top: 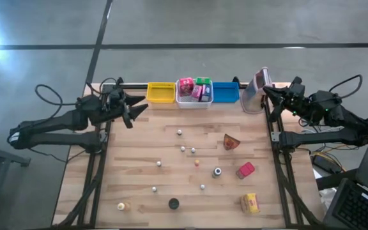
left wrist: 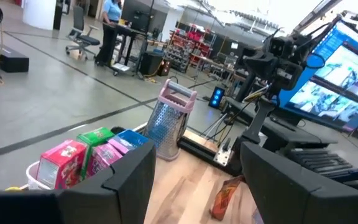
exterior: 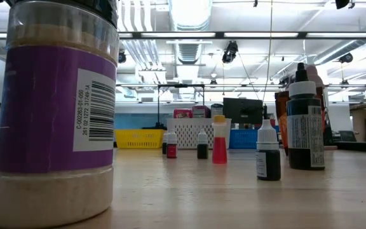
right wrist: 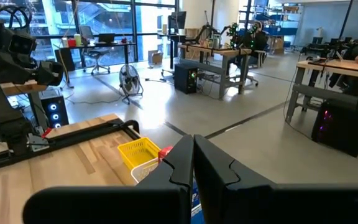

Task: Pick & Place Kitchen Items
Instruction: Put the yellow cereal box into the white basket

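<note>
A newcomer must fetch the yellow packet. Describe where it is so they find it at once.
Start at the wooden table seen from above and go to its near edge, opposite the row of bins, on the right arm's side. The yellow packet lies there, just below the red packet. It is the only yellow packet on the tabletop.

Overhead and low views (tabletop level) share the bins [top: 194,93].

Two dark six-joint arms, black all over.
Looping black cables trail from each; the left claw [top: 131,110] and right claw [top: 268,94] have blocky, angular black fingers.
</note>
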You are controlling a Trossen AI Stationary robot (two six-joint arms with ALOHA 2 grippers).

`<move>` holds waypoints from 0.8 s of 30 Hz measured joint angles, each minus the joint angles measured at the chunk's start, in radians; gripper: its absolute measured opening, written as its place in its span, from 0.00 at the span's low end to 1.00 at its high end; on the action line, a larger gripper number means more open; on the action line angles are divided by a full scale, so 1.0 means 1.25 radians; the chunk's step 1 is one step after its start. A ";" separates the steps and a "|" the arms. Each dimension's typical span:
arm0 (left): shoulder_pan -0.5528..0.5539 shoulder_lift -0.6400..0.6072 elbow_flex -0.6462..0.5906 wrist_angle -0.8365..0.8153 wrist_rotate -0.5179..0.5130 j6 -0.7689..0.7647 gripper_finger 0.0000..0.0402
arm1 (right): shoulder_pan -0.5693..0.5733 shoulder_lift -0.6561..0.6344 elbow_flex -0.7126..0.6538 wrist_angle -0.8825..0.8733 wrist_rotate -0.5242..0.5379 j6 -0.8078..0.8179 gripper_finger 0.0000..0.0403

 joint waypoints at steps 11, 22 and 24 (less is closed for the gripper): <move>0.000 0.004 -0.002 -0.058 0.030 -0.054 0.60 | 0.000 0.000 0.000 0.000 0.000 0.000 0.02; 0.001 0.008 0.002 -0.054 0.024 0.097 0.60 | 0.000 0.000 0.000 0.000 0.000 0.000 0.02; 0.001 0.020 0.002 -0.051 0.011 0.148 0.60 | 0.000 0.000 0.000 0.000 0.000 0.000 0.02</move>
